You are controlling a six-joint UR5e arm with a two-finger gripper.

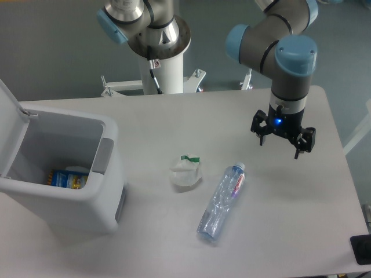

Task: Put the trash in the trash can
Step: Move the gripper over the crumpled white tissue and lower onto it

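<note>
Gripper hovered over table at right, fingers spread wide, holding nothing. Water bottle lay on its side, cap toward gripper, well apart from it. Paper wad w/ green strip just left of bottle. Trash can far left, lid up, 1 blue-yellow packet inside.

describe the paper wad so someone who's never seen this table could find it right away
Start at the big white trash can on the table's left, its lid open. Just to its right, near the table's middle, lies the paper wad. It is crumpled, white, with a green strip on top, unlike the long clear bottle beside it.
</note>
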